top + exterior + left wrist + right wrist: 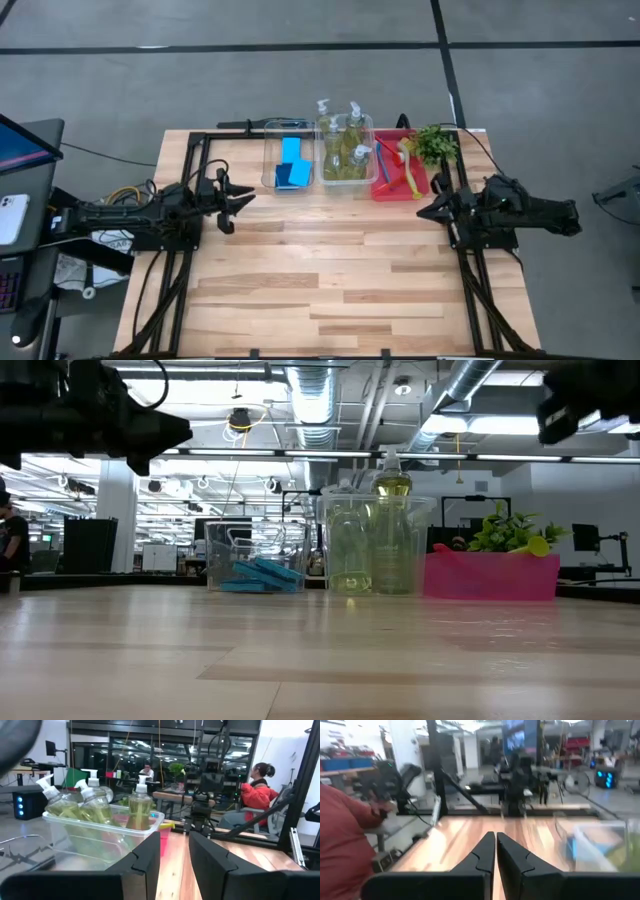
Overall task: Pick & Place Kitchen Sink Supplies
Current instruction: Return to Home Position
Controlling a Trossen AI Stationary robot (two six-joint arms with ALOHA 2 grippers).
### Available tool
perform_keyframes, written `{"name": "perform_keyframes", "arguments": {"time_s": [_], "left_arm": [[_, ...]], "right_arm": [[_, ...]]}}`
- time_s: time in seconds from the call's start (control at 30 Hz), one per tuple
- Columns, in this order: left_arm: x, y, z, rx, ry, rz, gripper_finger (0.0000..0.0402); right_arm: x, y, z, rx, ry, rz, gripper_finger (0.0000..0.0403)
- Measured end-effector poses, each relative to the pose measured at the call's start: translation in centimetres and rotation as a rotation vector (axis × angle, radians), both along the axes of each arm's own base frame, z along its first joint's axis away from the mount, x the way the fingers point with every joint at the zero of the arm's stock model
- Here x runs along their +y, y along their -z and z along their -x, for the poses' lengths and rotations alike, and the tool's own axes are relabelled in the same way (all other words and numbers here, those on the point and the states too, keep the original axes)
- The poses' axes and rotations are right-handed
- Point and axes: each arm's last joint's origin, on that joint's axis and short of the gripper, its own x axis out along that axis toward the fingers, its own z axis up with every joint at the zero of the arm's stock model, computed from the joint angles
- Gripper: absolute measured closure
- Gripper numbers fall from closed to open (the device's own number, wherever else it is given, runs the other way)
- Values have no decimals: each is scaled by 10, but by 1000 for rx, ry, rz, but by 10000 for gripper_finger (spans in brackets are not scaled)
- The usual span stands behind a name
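Bare planks of the table point(300, 670) lie closest in the low view, and beyond them a row of three containers stands along the far edge. From the table's left toward its right these are a clear bin point(267, 165), a second clear bin point(345, 184) and a red tray point(395, 197), set just beside one another. The row runs from well left of the middle of the far edge toward the far right corner. Blue sponges point(292, 163) lie piled in the first bin; how many I cannot tell. Pump bottles point(347, 150) of yellow-green liquid stand or lean close together in the second bin, their white pumps rising above its rim. Brushes point(408, 168) lie in the red tray, a yellow-green handle and a blue one plain to see. A small leafy plant point(436, 144) sits at the far right corner, in the right end of the tray. The left end effector point(243, 198) hangs above the table near its left edge, pointing toward the right edge. Its fingers stand a little apart with a clear gap between them and hold nothing. The right end effector point(425, 212) hangs near the right edge, pointing back toward the left one and well apart from it. Its fingers are drawn together almost to touching, with nothing between them. Beyond the table a person point(255, 790) in a red jacket sits.
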Motion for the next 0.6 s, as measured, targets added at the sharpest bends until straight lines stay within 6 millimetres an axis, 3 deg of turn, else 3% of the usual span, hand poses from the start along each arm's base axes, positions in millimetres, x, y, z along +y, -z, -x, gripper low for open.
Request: {"name": "perform_keyframes", "arguments": {"time_s": [0.17, 0.33, 0.6], "left_arm": [[0, 1, 0, 6, 0, 0, 297], [0, 4, -3, 36, 0, 4, 297], [1, 7, -5, 67, 0, 7, 297]], "right_arm": [[-4, 26, -11, 49, 125, -75, 392], [-13, 54, -17, 122, 374, -118, 392], [-18, 56, -20, 99, 465, -153, 392]]}}
